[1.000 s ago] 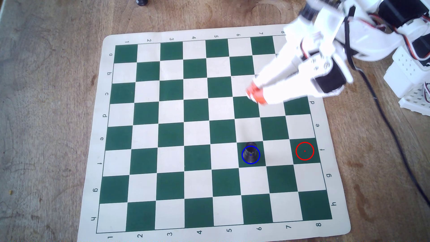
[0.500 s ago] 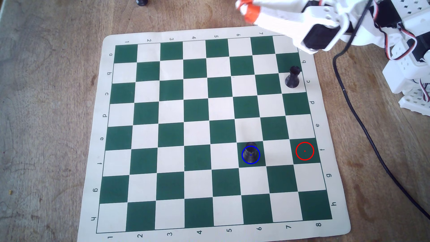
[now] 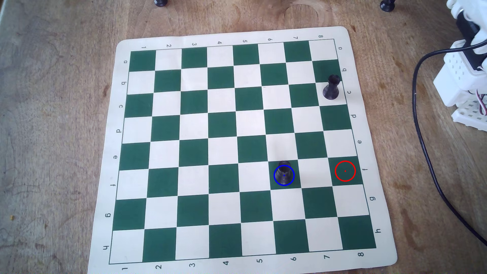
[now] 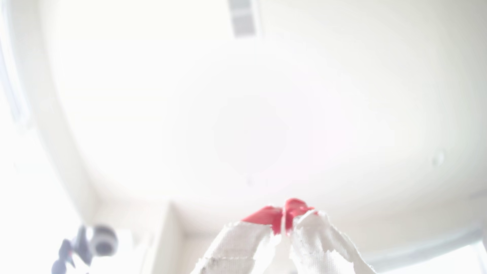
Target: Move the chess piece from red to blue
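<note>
In the overhead view a black chess piece stands upright inside the blue circle on a green square of the chessboard mat. The red circle, two squares to its right, holds nothing. My gripper is out of the overhead view; only the arm's white base shows at the right edge. In the wrist view my gripper points up at a bright ceiling, its red-tipped white fingers pressed together with nothing between them.
Another black piece stands near the board's right edge in row c. Two more black pieces sit off the mat at the top edge. A black cable runs down the wooden table right of the mat.
The arm has swung up and back from over the board's right side, out of the overhead view. That uncovered the piece in row c. The piece in the blue circle has not moved.
</note>
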You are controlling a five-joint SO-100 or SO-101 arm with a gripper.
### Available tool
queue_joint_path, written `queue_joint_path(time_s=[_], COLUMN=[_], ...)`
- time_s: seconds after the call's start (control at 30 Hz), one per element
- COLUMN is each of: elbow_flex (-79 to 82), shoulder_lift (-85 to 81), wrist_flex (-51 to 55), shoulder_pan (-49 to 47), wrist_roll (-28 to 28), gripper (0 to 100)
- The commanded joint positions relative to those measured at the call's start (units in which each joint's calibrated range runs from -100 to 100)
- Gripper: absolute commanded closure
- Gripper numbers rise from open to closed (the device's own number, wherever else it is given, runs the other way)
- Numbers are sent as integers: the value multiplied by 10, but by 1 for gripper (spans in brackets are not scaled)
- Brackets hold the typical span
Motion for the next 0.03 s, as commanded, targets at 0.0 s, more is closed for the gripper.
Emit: queue_joint_path(time_s=[0.0], elbow_flex=[0], shoulder_lift=[-29], wrist_flex=[-52], shoulder_pan=[43], wrist_roll=[-3], gripper=[100])
